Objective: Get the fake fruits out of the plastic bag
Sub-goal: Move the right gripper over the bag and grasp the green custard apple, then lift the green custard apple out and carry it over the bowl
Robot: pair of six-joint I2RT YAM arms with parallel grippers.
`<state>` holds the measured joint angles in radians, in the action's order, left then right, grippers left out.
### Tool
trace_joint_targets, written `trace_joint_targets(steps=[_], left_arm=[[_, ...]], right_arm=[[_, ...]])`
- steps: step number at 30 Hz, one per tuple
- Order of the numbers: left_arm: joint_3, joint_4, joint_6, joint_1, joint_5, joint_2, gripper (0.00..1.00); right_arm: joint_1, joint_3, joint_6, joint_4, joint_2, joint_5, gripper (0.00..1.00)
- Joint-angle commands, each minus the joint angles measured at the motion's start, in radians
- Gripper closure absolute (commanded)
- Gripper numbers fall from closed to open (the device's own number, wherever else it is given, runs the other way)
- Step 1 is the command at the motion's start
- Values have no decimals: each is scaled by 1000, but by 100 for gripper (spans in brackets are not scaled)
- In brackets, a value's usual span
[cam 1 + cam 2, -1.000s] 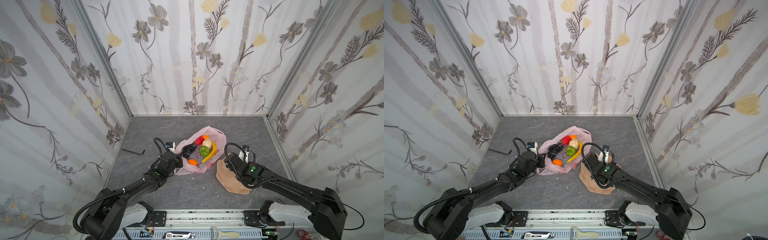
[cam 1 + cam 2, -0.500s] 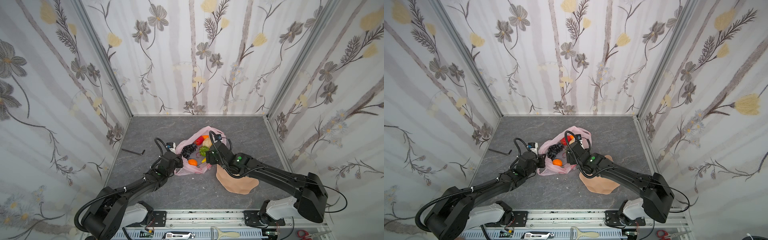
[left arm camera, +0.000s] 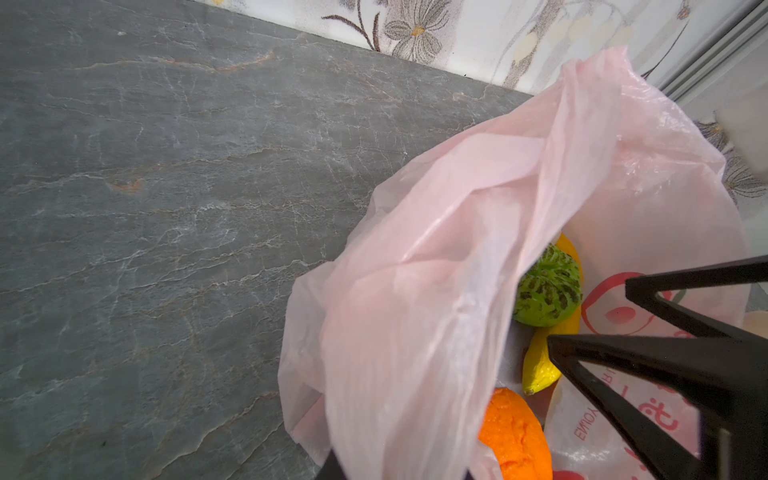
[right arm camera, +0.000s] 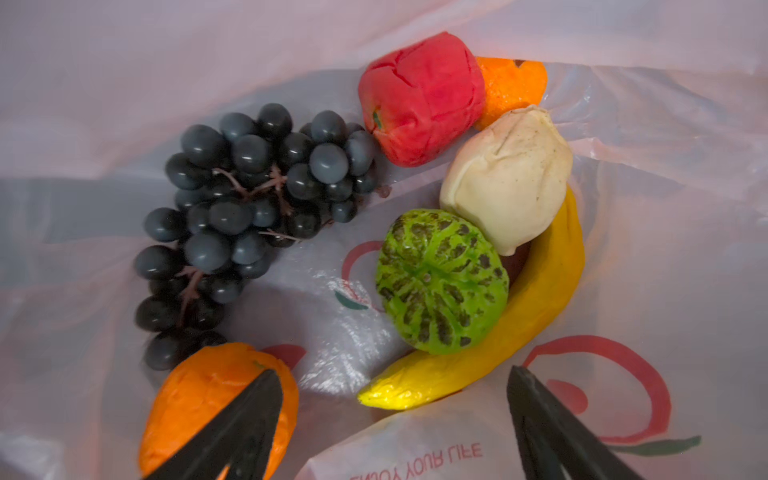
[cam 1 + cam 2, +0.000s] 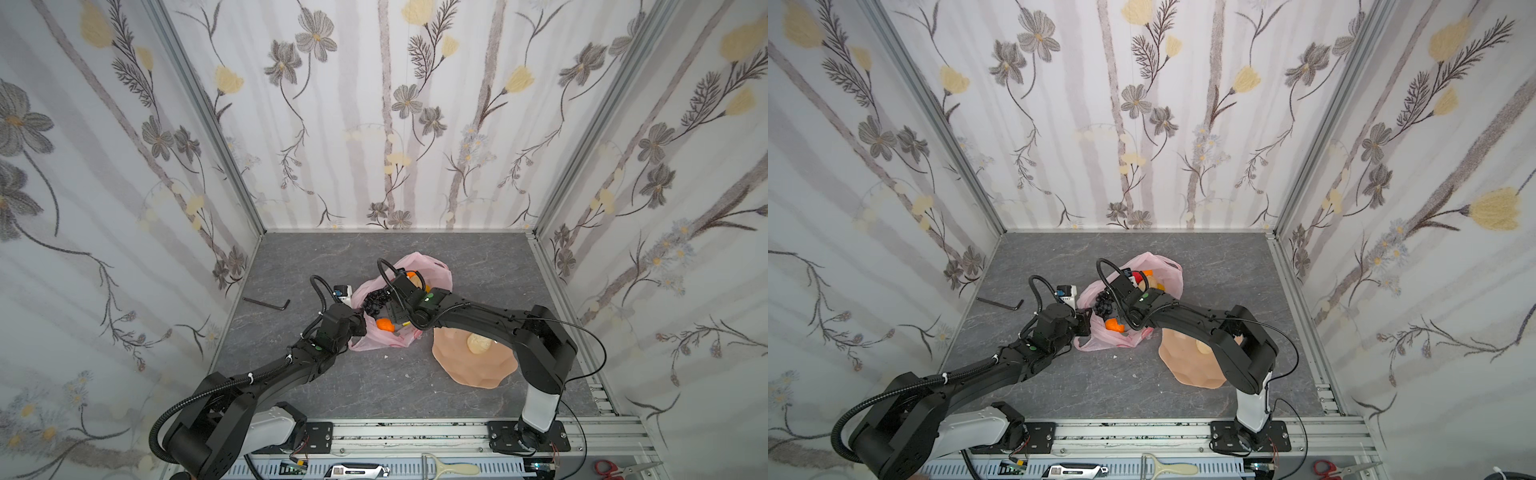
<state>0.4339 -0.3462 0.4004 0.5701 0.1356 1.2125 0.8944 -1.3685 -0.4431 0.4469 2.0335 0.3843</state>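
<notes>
At the middle of the counter (image 5: 374, 386): plastic bag (image 5: 436, 270), its left rim pinched in the narrow left pincer (image 5: 360, 326). Near right, a peach dish (image 5: 478, 372) bears one beige fruit (image 5: 478, 344). The right pincer (image 4: 395, 419), spread wide, hangs inside the bag over grape bunch (image 4: 249, 216), banana (image 4: 519, 324), orange (image 4: 208, 399).

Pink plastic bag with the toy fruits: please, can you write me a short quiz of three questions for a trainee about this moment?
1. True or false: the right pincer is shut on the red apple.
2. Which fruit lies in the peach dish? A banana, B beige lumpy fruit, C grape bunch.
3. How many oranges does the right wrist view show inside the pink plastic bag?
Key: 1 false, it stands open; 2 B; 3 two.
</notes>
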Motion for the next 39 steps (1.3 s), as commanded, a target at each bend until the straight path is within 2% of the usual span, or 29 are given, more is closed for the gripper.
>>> trace_joint_targets(steps=[1,11,24,32,39], left_arm=[[9,-30,0,1,6,-2,80],[9,-31,-2,1,4,2,79],[14,-31,-2,2,4,9,79],[14,-31,-5,1,2,5,78],[17,-30,-8,1,4,15,78]], right_arm=[[-11,-38,26,19,43,67,11],[-50,-119,39,28,161,77,10],[-65,-133,46,16,179,41,32],[-63,-125,46,13,128,13,34],[-48,-41,35,-1,-29,-41,35]])
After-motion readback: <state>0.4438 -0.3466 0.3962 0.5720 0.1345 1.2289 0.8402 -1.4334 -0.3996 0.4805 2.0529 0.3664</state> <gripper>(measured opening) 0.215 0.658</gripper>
